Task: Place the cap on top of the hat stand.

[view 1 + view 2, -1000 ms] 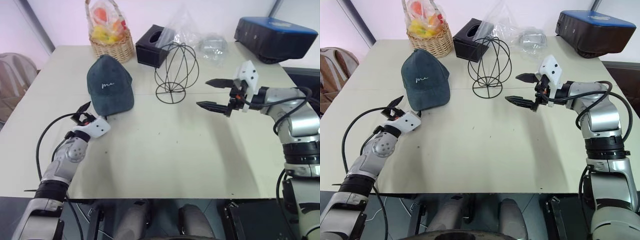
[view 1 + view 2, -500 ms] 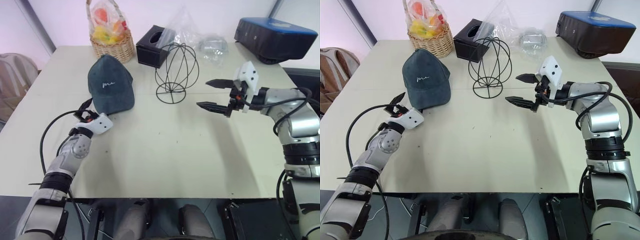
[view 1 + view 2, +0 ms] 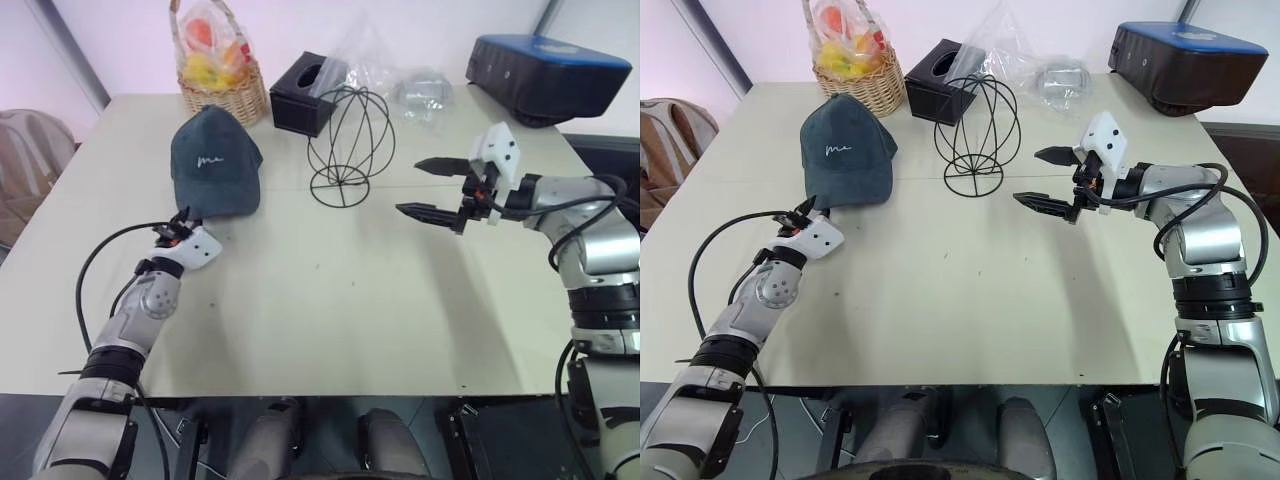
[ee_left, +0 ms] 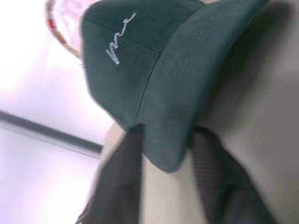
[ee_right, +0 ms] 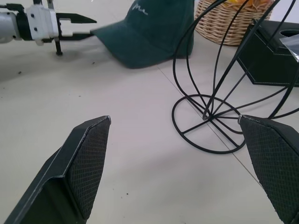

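Left gripper (image 3: 183, 218) had closed since the earlier frame, pinching the brim tip of the cap (image 3: 213, 162), cap lying upper left on the table (image 3: 330, 300), hat stand (image 3: 350, 143) just right of it, right gripper (image 3: 440, 187) spread wide at centre right.

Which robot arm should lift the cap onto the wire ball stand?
Probably the left. The left gripper is already shut on the brim of the cap. The right gripper hangs open beside the hat stand, holding nothing.
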